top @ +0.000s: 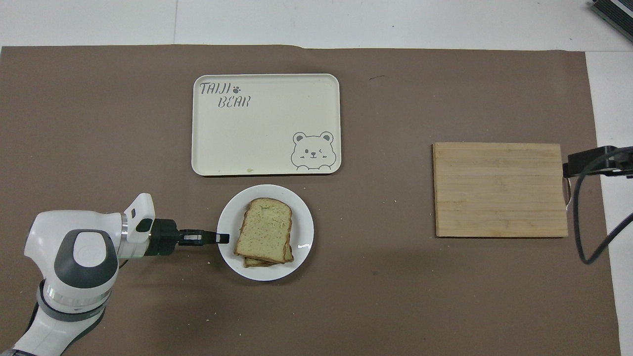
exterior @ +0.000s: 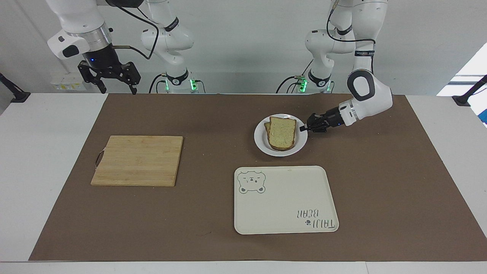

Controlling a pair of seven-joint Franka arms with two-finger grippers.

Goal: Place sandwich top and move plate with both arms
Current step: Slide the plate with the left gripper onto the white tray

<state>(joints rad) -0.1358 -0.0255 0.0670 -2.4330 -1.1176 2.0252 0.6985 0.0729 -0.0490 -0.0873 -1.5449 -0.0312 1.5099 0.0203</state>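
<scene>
The sandwich top [exterior: 282, 131] lies on another slice on the small white plate [exterior: 260, 142]. In the overhead view the top slice [top: 264, 227] sits a little askew, with the lower slice's edge peeking out, on the plate [top: 301, 217]. My left gripper [exterior: 303, 128] is low at the plate's rim on the left arm's side and is shut on that rim; it also shows in the overhead view [top: 223, 239]. My right gripper [exterior: 118, 90] hangs open and empty, raised high at the right arm's end, and waits.
A cream bear-print tray [exterior: 285, 199] lies just farther from the robots than the plate; it also shows in the overhead view [top: 267, 123]. A wooden cutting board [exterior: 137, 160] lies toward the right arm's end and shows in the overhead view too [top: 499, 190]. A brown mat covers the table.
</scene>
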